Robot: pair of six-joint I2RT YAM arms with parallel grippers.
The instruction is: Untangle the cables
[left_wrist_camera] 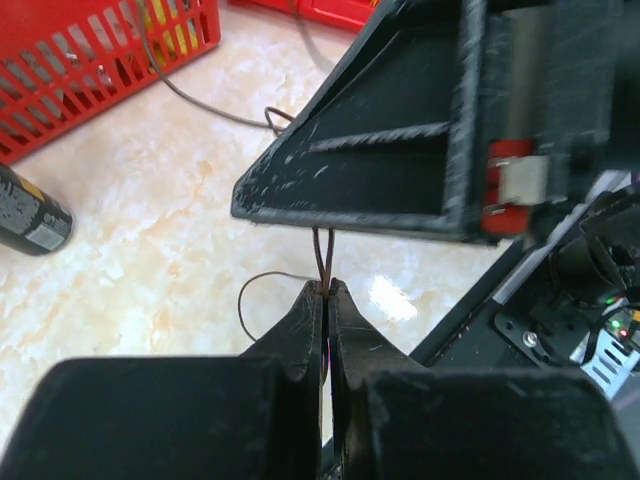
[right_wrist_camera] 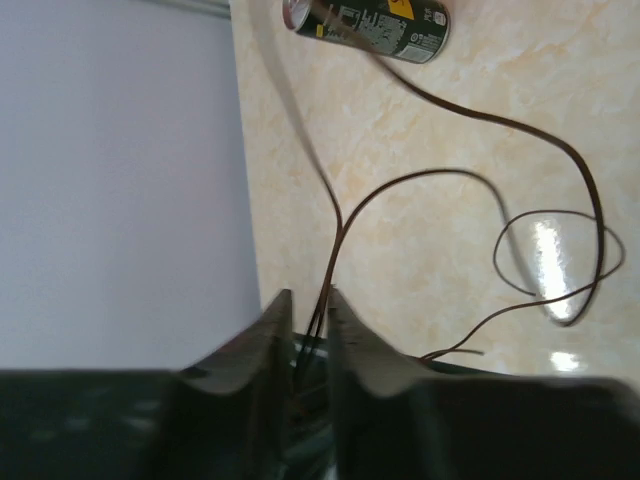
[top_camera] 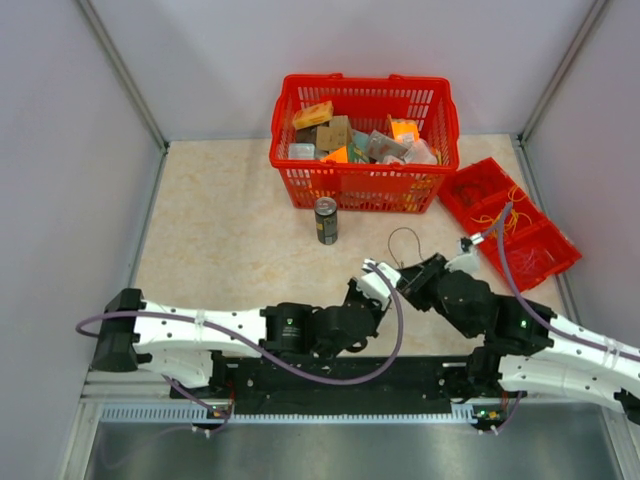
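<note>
Cables [top_camera: 405,243] lay looped on the tabletop [top_camera: 230,260] as your left tool [left_wrist_camera: 325,292] clamped them and your right tool [right_wrist_camera: 308,312] opened, mid-separation; the next move likely called for a slow outward pull.

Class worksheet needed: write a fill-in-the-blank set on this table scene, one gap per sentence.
The can stands ____ on the table.
The left fingers are ____ on the dark cable.
The yellow-orange cables lie in the red ____ right of the basket.
Missing words: upright; shut; tray.
</note>
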